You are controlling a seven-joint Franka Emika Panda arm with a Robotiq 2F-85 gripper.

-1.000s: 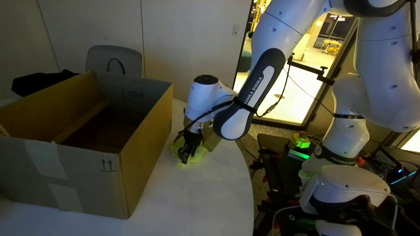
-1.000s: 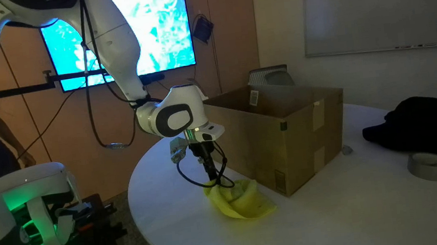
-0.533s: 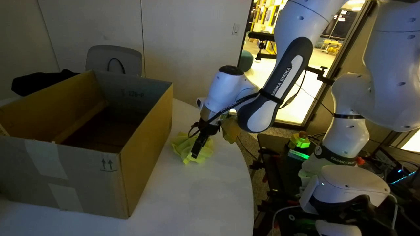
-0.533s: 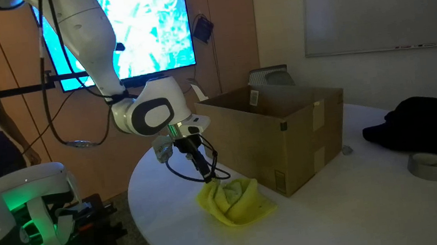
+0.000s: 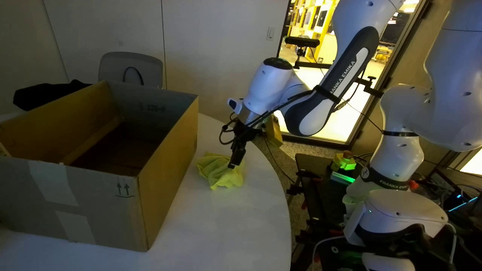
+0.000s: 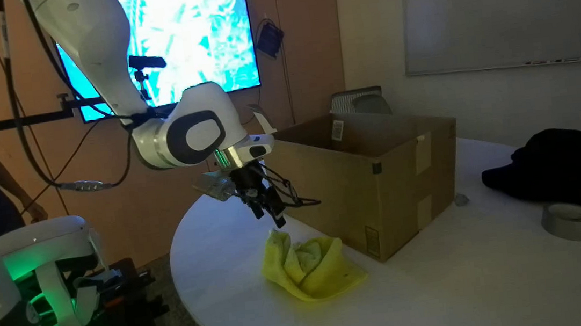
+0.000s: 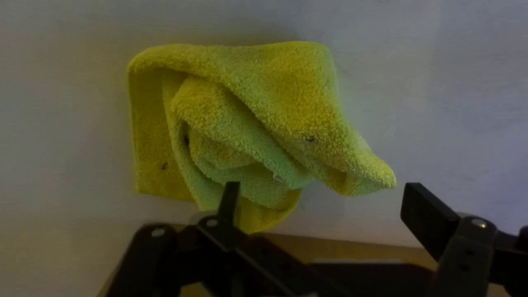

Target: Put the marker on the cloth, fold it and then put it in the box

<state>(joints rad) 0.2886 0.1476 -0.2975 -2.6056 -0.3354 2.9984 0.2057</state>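
We see the gripper [image 7: 322,185] above the cloth [image 7: 255,111], jaws spread and holding nothing, probably to leave the fold lying; the cloth sits bunched on the table [image 6: 445,298] just beside the box [image 6: 332,196], presumably to wrap the marker, which we cannot see.

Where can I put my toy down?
Bare white tabletop: between crumpled yellow-green cloth and round grey roll; also from the arrow-marked corner of the brown cardboard box to the curved edge. Crowded: cloth beside box, black claw above.
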